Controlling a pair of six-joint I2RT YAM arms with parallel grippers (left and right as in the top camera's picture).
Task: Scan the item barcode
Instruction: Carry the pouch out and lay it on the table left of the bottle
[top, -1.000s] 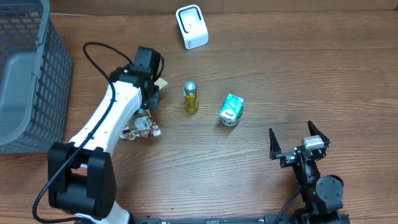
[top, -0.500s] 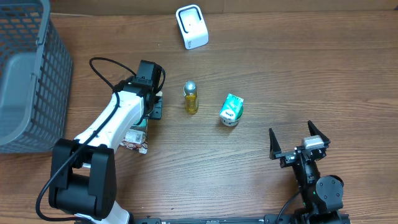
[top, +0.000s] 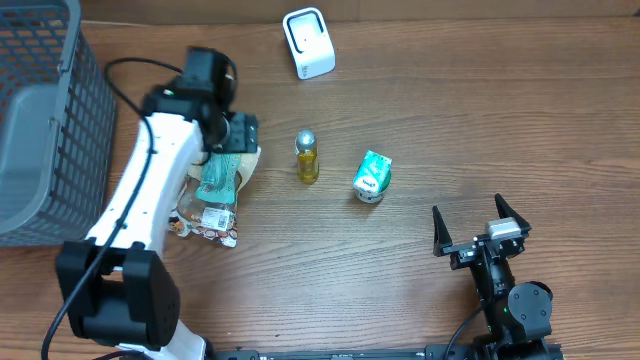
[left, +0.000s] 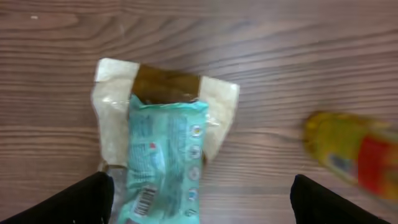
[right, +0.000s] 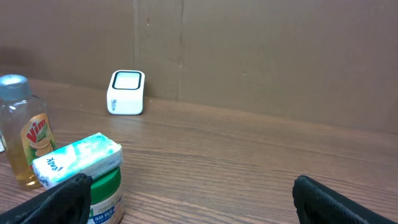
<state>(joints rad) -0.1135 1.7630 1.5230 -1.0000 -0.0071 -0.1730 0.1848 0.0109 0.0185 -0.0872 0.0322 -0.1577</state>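
Two grippers: both spread wide, neither grasping anything.
Left gripper (left: 199, 200): I hang it over the packet (top: 218, 180). My wrist view shows the black fingertips (left: 93, 198) far apart at the bottom corners, with the packet lying between them nearer my left finger. I cannot tell whether that finger touches it.
Packet: flat on a brown-and-cream bag, teal with a clear wrapper end. It lies at 9 o'clock of the yellow bottle (top: 307, 157), just beside it but apart.
Barcode (left: 144, 200): face up on the packet's near end.
Scanner (top: 308, 42): white, at 12 o'clock of the bottle, well apart from the packet.
Green tub (top: 371, 180): at 3 o'clock of the bottle.
Basket (top: 90, 110): grey mesh, at 9 o'clock of the counter.
Right gripper (top: 470, 228): low at 5 o'clock, well apart from everything.
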